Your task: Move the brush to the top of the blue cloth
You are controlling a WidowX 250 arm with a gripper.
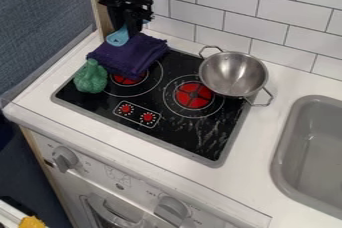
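The black gripper (pixel 128 21) hangs down at the upper left, over the back edge of the cloth. Right below it, and overlapping it in view, is the light blue brush (pixel 118 37), its rounded end at the cloth's back left part. Whether the gripper holds the brush cannot be made out. The dark blue-purple cloth (pixel 133 56) lies folded across the stove's back left corner, partly covering the rear left burner.
A green broccoli-like toy (pixel 91 77) stands on the stove (pixel 180 132) just left of the cloth. A steel pot (pixel 234 74) with two handles sits at the back right. Further right is a grey sink (pixel 284 172); a tiled wall (pixel 254 14) runs behind.
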